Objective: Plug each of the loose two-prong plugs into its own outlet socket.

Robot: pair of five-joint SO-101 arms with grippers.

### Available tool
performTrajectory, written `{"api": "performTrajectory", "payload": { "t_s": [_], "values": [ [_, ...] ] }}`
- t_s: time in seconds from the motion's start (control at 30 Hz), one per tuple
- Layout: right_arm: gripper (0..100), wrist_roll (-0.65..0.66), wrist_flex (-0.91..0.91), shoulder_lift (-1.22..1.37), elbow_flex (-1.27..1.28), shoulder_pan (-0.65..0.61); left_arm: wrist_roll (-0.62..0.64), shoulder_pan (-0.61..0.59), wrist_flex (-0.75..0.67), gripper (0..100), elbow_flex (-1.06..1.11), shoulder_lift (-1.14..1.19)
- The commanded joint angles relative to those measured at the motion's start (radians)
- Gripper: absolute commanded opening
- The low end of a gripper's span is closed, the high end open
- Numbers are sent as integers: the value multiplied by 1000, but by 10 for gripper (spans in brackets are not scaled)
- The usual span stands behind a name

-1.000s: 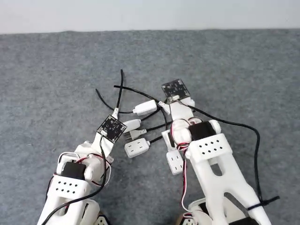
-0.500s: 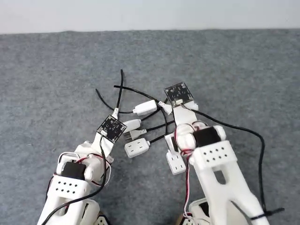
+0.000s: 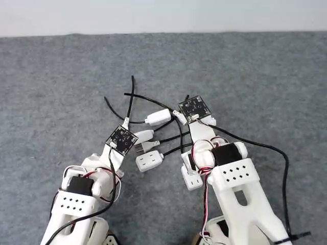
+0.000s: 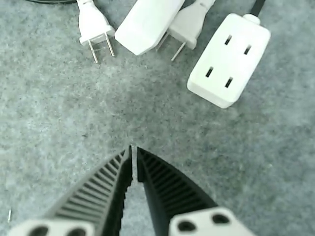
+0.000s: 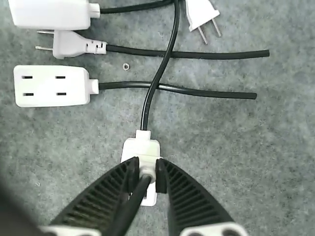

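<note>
Right end effector point(image 5: 146, 169) sits low over the near outlet socket point(image 5: 141, 147), its jaws closed on a white plug with a black cord, held above the block. It seems to be pinching the plug, though the fingers cover the contact, so how firm the hold is cannot be settled. Left end effector point(image 4: 134, 150) hangs just above the grey desk point(image 4: 59, 108), its jaws all but closed and holding nothing.

No plug is seated yet. One two-prong plug point(image 5: 74, 45) lies flat beside the second outlet socket point(image 5: 51, 86), with its prongs pointing away from the near socket. Another plug point(image 5: 204, 14) lies farther off, past the crossing cords. A plain white block point(image 5: 49, 14) rests next to the first plug.

The step in hand looks like bringing the held plug to the socket's slots. The next move probably calls for the right end effector to turn the held plug's prongs to line up with a pair of slots.
</note>
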Motion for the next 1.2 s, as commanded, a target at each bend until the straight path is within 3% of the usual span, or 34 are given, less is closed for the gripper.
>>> {"api": "performTrajectory", "payload": {
  "t_s": [0.0, 1.17],
  "values": [
    [8, 11, 24, -13, -9, -4, 5, 0, -18, 13, -12, -18],
    [8, -66, -31, 18, 35, -61, 5, -5, -18, 13, -12, -18]
  ]
}}
